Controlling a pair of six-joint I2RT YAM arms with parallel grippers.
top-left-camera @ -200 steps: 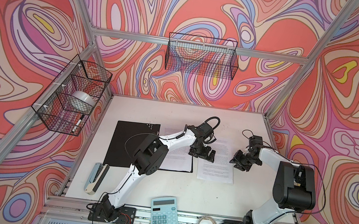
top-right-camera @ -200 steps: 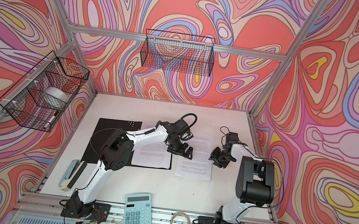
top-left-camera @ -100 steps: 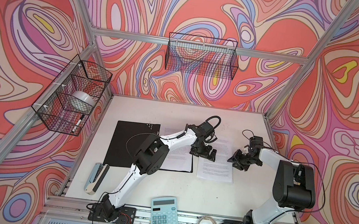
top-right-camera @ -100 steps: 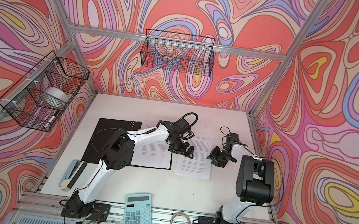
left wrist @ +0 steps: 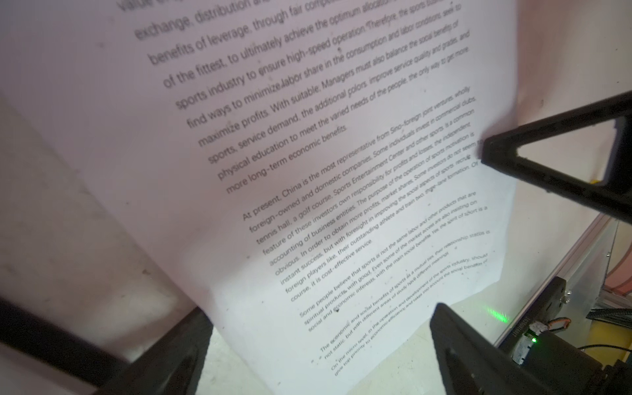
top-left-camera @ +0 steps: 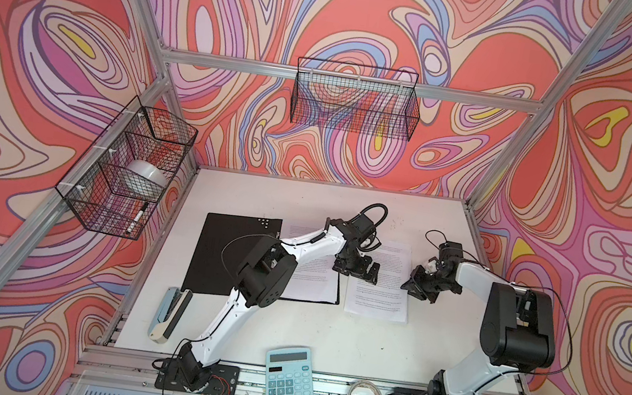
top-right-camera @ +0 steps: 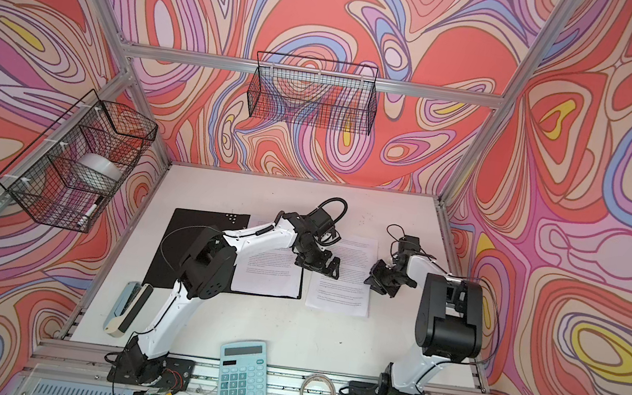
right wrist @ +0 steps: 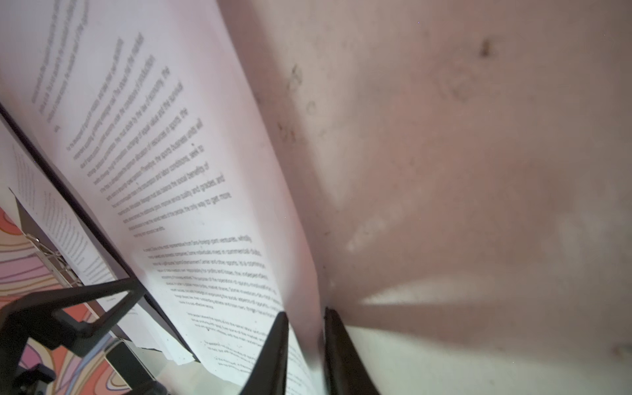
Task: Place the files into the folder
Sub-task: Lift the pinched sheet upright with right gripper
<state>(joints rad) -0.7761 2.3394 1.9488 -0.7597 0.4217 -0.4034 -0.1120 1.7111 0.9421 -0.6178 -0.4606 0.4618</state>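
Black folder [top-left-camera: 222, 252] lies open at the left, one page [top-left-camera: 312, 286] resting on it. My left gripper [top-left-camera: 356, 270] hangs spread wide over the loose sheet [top-left-camera: 377, 301], at its folder-side edge. My right gripper [top-left-camera: 410, 286] pinches the curled outer edge. I should lift gently and slide leftward without creasing. Print reads "At present, China is the most representative".

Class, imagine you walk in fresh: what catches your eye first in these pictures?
The swirling red, pink and blue walls fill every side. Mid-table, the left arm and right arm meet over a printed sheet beside an open black folder. A teal calculator lies at the front edge.
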